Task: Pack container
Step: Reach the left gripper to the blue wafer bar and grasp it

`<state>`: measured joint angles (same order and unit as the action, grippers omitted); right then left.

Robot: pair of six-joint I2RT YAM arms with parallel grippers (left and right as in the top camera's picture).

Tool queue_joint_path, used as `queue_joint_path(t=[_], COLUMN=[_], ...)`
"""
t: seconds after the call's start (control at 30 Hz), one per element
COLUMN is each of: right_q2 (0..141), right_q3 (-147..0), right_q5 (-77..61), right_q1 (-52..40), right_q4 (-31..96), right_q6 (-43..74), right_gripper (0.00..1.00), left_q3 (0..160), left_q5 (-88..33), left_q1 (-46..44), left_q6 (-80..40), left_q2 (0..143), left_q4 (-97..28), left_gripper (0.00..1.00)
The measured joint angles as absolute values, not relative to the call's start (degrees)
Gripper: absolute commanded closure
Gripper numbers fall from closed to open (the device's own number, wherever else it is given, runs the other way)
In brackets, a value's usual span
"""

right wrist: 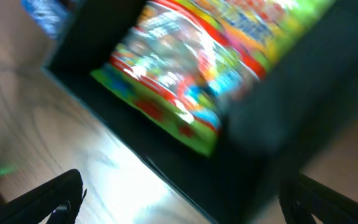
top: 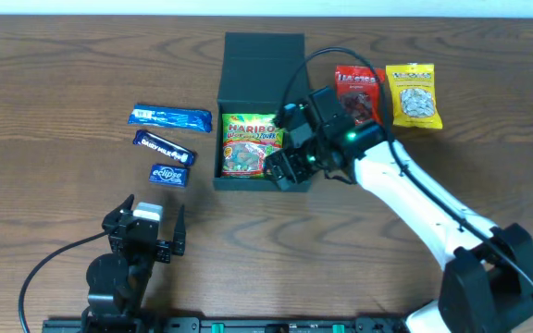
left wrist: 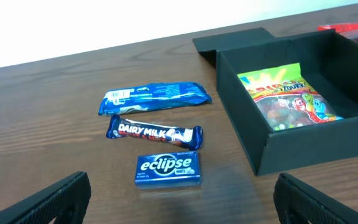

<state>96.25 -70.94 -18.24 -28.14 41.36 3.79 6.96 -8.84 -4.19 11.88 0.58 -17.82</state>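
Note:
The dark teal-green container (top: 234, 178) stands open at the table's middle, its flap lid (top: 264, 51) folded back. A Haribo gummy bag (top: 248, 145) lies inside; it also shows in the left wrist view (left wrist: 288, 96) and, blurred, in the right wrist view (right wrist: 191, 81). My right gripper (top: 283, 166) is open and empty, hovering over the container's front right corner (right wrist: 241, 180). My left gripper (top: 152, 242) is open and empty near the front left edge, just short of the Eclipse mints (left wrist: 167, 170).
Left of the container lie a blue wafer packet (top: 169, 117), a Dairy Milk bar (top: 164, 145) and the Eclipse mints pack (top: 168, 174). At the back right lie a red snack bag (top: 356, 91) and a yellow seed bag (top: 412, 95).

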Motion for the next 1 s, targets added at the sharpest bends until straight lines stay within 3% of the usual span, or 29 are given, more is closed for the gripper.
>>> queue_joint_path(t=[0.27, 0.43, 0.63, 0.8, 1.0], right_q2=[96.25, 96.18, 95.88, 95.81, 95.81], right_q3=[-70.94, -71.13, -71.16, -71.16, -71.16], right_q5=[-13.69, -10.85, -11.4, -12.84, -13.52], right_q1=[-21.5, -12.58, -7.2, -5.32, -5.32], right_q4=[36.27, 19.53, 16.88, 19.2, 22.7], right_q6=[5.5, 5.74, 5.69, 5.69, 7.51], right_gripper=[0.01, 0.01, 0.01, 0.01, 0.01], left_q3=[5.72, 12.64, 34.94, 59.2, 73.58], left_q5=[-10.07, -9.19, -9.21, -8.67, -15.7], left_q1=[-4.19, -4.21, -4.19, -3.88, -3.42], left_q6=[0.75, -9.52, -12.21, -13.45, -15.46], left_q2=[4.84, 29.12, 57.54, 82.06, 98.13], left_q4=[16.01, 31.11, 21.45, 0.21, -1.45], left_gripper=[0.05, 0.05, 0.05, 0.05, 0.05])
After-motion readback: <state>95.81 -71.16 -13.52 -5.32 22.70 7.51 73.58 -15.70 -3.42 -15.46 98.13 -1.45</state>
